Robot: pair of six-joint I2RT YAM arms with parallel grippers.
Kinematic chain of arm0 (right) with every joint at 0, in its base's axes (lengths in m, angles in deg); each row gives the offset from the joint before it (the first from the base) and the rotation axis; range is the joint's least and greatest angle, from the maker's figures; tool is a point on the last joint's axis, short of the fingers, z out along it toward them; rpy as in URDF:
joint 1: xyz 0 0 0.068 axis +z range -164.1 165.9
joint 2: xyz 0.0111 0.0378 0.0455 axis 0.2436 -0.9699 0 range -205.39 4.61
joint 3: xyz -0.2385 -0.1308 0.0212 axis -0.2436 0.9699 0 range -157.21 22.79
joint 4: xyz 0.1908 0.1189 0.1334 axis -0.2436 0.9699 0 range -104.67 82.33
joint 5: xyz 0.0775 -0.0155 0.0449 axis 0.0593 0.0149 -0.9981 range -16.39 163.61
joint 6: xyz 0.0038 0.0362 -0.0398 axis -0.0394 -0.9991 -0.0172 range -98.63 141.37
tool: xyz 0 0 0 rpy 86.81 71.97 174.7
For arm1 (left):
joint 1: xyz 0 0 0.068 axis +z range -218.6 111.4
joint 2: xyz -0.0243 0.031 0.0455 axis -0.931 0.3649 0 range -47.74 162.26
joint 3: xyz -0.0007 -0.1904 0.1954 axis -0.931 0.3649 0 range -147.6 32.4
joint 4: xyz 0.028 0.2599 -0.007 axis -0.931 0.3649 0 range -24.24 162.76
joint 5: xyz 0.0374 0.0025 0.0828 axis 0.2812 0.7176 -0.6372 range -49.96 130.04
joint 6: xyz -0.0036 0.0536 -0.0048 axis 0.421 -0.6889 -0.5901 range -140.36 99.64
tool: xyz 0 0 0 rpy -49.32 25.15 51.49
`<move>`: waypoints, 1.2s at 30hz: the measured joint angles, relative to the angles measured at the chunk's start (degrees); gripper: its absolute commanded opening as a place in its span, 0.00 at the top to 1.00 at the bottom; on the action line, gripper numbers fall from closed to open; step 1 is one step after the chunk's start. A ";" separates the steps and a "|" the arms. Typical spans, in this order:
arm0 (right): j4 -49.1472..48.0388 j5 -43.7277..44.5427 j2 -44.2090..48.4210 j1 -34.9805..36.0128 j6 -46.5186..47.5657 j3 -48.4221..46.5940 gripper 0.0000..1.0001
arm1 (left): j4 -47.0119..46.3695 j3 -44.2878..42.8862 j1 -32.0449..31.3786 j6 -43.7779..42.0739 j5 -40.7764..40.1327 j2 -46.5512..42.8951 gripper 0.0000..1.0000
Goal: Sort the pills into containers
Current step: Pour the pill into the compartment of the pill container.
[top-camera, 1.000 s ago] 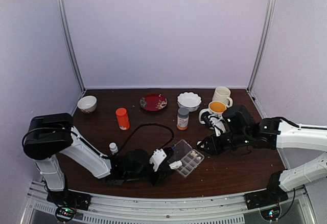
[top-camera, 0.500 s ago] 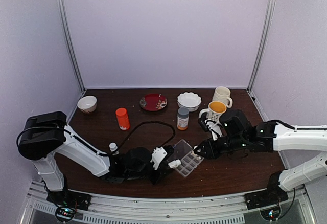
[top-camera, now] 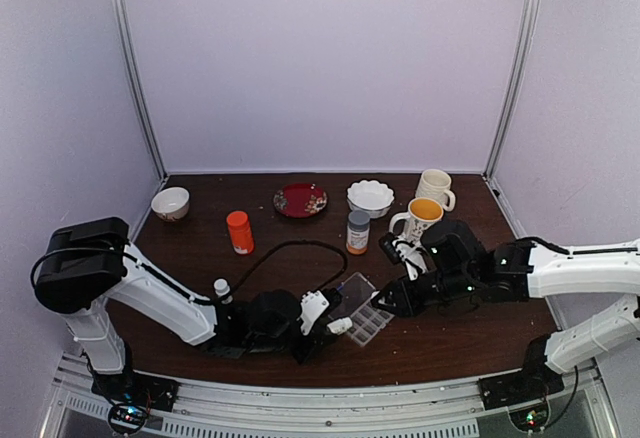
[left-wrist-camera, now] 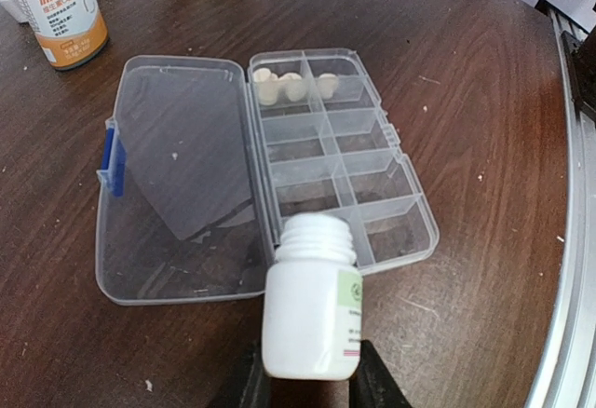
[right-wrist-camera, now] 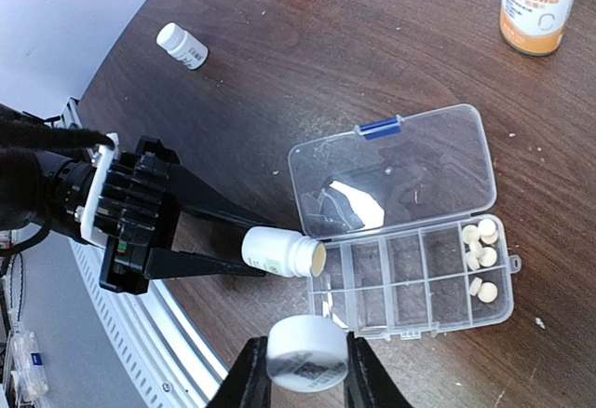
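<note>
From above, the box point(top-camera: 372, 320) lies between the two arms. The left gripper point(top-camera: 336, 327) reaches it from the left with a white bottle point(top-camera: 343, 324) clamped sideways, and the right gripper point(top-camera: 386, 298) hangs just beside its right edge. Both are close, and the bottle is nearest. In the left wrist view the left gripper point(left-wrist-camera: 312, 375) is closed on the bottle point(left-wrist-camera: 312, 310). The bottle's long axis runs nearly in line with that of the box point(left-wrist-camera: 410, 231), open mouth forward over the near-end cells. The pills point(left-wrist-camera: 289, 87) lie in the two far-end cells, and the lid point(left-wrist-camera: 177, 175) is flat open to the left. In the right wrist view the right gripper point(right-wrist-camera: 305, 371) clasps a white cylinder point(right-wrist-camera: 307, 352), cap or bottle I cannot tell, above the near long side of the box point(right-wrist-camera: 410, 282). The bottle point(right-wrist-camera: 277, 251) has its mouth at the box's empty end, with the pills point(right-wrist-camera: 480, 245) at the opposite end. A pour would likely land in those empty cells.
</note>
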 measured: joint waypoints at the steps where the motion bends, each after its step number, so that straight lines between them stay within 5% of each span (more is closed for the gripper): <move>1: -0.68 -0.15 -0.44 0.46 -0.22 0.11 1.00 | 0.35 -0.15 -0.11 0.09 -0.04 0.00 1.00; 14: -8.90 -1.40 -5.81 3.02 -4.35 1.90 1.00 | 3.15 -1.20 -0.74 0.72 -0.52 -0.28 1.00; 36: 0.24 6.01 -1.75 -1.73 -2.49 3.30 1.00 | 13.07 -7.43 -0.83 1.11 -0.48 -0.28 1.00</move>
